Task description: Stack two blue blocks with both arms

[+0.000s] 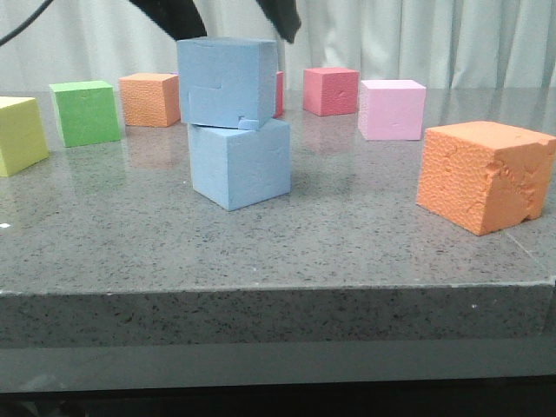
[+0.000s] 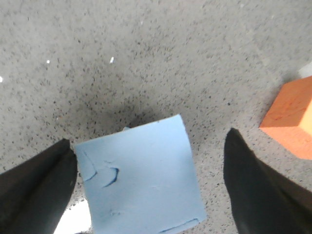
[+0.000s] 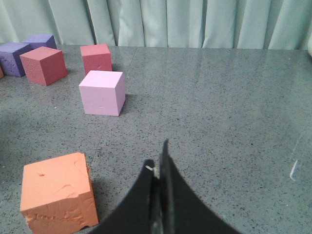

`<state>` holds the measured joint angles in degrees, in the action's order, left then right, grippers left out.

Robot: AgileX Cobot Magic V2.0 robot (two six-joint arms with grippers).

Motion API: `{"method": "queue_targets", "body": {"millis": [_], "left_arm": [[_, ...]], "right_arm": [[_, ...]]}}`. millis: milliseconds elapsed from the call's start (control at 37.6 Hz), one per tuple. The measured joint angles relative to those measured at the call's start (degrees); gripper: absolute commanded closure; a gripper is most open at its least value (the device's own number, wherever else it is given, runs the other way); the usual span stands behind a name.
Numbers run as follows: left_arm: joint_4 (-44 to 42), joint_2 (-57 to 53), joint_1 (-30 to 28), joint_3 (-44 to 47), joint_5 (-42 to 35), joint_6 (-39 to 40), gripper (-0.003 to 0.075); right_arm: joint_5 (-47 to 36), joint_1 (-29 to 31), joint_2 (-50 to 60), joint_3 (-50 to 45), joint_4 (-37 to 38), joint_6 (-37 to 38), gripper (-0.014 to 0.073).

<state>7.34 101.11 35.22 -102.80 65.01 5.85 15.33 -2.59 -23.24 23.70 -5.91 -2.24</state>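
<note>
Two light blue blocks stand stacked near the table's middle. The upper blue block [image 1: 228, 82], with a stepped seam line, rests a little askew on the lower blue block [image 1: 241, 165]. My left gripper [image 1: 228, 22] is just above the stack, its black fingers [image 1: 169, 17] straddling the upper block's top. In the left wrist view the gripper [image 2: 150, 141] is open around the upper block [image 2: 141, 180]: one finger is at its corner, the other clearly apart. My right gripper [image 3: 158, 165] is shut and empty over bare table, off to the right.
A large orange cube [image 1: 485, 174] sits front right, also in the right wrist view [image 3: 56, 195]. Pink [image 1: 393, 109], red [image 1: 330, 90], orange [image 1: 149, 99], green [image 1: 84, 112] and yellow [image 1: 19, 135] cubes line the back and left. Purple cubes [image 3: 19, 53] lie far back.
</note>
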Motion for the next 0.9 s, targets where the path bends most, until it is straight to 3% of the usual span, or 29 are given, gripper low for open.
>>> {"method": "queue_targets", "body": {"millis": [319,425,744,904], "left_arm": [[-2.9,0.0,0.0,-5.5,2.4,0.0,0.0139],[-3.8,0.0,0.0,-6.9,3.4,0.0,0.0232],[-4.3,0.0,0.0,-7.4,4.3,0.0,0.0713],[-4.5,0.0,0.0,-7.5,4.9,-0.1,0.0741]], "right_arm": [[0.0,0.0,0.0,0.0,0.0,0.0,0.0662],[0.0,0.0,0.0,0.0,0.0,0.0,0.0662],[0.0,0.0,0.0,0.0,0.0,0.0,0.0662],[0.0,0.0,0.0,0.0,0.0,0.0,0.0662]]}}
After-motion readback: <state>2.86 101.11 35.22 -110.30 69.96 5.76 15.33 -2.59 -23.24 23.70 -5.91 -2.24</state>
